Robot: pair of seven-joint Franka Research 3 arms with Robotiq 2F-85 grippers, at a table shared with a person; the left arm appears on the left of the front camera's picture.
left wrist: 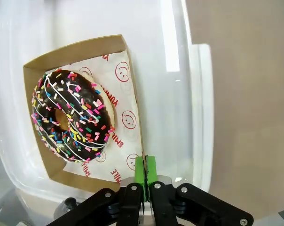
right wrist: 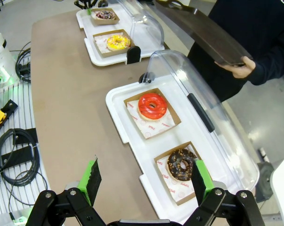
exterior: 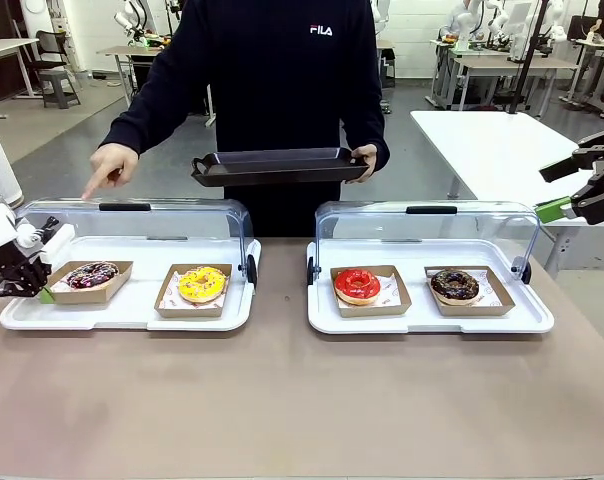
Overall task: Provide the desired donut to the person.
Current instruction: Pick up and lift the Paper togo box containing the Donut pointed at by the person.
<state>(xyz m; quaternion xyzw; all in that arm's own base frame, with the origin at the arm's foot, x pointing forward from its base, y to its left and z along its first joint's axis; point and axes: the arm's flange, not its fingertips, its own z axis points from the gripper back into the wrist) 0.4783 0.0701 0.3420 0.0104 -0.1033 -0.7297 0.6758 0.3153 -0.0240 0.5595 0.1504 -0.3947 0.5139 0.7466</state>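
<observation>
The person (exterior: 282, 70), in a black FILA sweatshirt, stands at the far side. One hand (exterior: 112, 163) points a finger down at the left display case, and the other holds a black tray (exterior: 280, 165). A chocolate donut with coloured sprinkles (exterior: 92, 274) (left wrist: 71, 115) lies in a cardboard tray (left wrist: 128, 56) at the left end of that case. My left gripper (exterior: 44, 294) (left wrist: 145, 169) is shut on that cardboard tray's edge. My right gripper (exterior: 555, 190) (right wrist: 146, 181) hangs open in the air, above and to the right of the right case.
A yellow donut (exterior: 202, 284) shares the left white base (exterior: 132, 318). The right base (exterior: 432, 322) holds a red donut (exterior: 357, 284) (right wrist: 152, 106) and a chocolate donut (exterior: 455, 285) (right wrist: 182, 165). Both clear lids (exterior: 172, 215) stand raised at the back. Cables (right wrist: 15, 150) lie beside the table.
</observation>
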